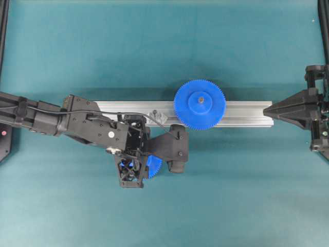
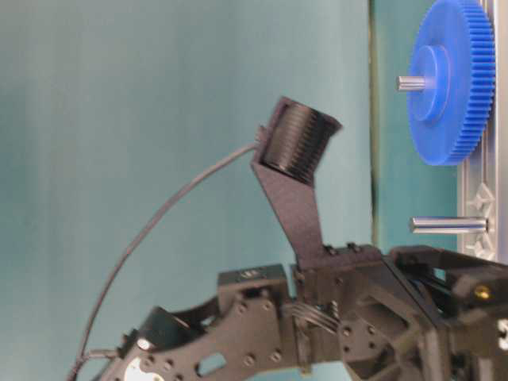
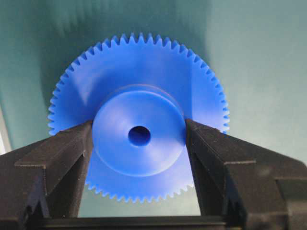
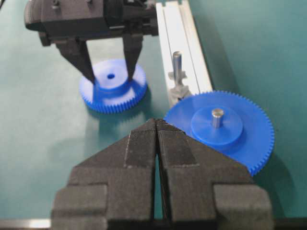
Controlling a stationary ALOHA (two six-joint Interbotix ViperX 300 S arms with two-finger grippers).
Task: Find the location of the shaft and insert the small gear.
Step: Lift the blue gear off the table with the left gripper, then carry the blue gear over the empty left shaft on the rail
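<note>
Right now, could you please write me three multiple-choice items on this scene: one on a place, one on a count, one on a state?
1. Where does the small gear lie?
A. On the mat beside the rail
B. On the rail
C. On the large gear

2. How many blue gears show?
A. One
B. Two
C. Three

3. How do the left gripper fingers stand?
A. Clear of the gear
B. Either side of its hub
C. Around the shaft

Answers: 1 A, the right wrist view shows it flat on the mat; 2 B, small and large; 3 B, the left wrist view shows both fingers against the hub.
</note>
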